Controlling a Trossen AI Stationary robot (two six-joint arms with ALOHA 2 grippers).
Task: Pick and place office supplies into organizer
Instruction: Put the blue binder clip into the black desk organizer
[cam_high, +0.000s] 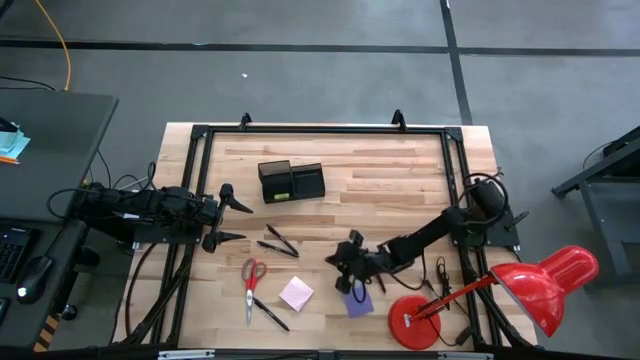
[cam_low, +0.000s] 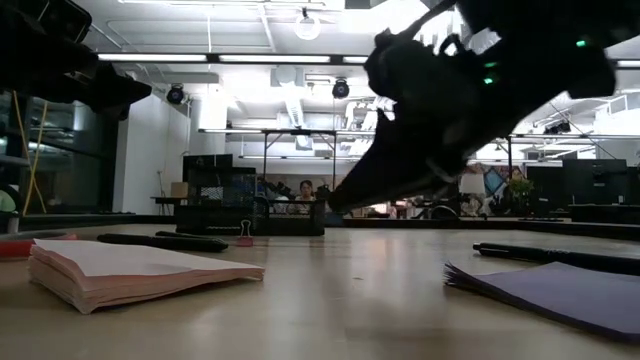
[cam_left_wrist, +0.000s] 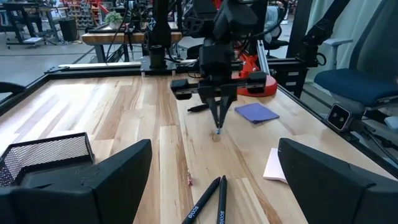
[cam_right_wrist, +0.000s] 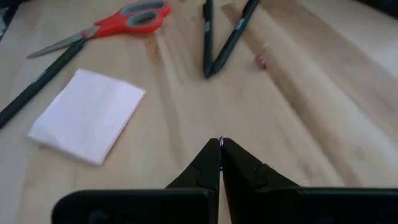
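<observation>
Still early in the job, by the look of it: the black mesh organizer (cam_high: 291, 182) sits on the counter (cam_high: 400, 170) well beyond the right claw (cam_high: 349, 262), and nothing shows inside its two compartments from above.

Most supplies appear to lie loose on the wood. Red-handled scissors (cam_high: 252, 277) and the pink sticky-note pad (cam_high: 296, 293) lie off to one side of the right claw; the purple pad (cam_high: 359, 301) is just beside it, partly under the arm. Two black pens (cam_right_wrist: 222, 36) lie in a narrow V just ahead of the fingertips.

Right claw: clenched tight, tips pointing down near the counter. A tiny glint of metal shows at the tips; what it is, I cannot tell.

Left claw (cam_high: 232, 220): released wide, waiting near the organizer, empty.

Pink pad looks thick, square, edges slightly fanned.
</observation>
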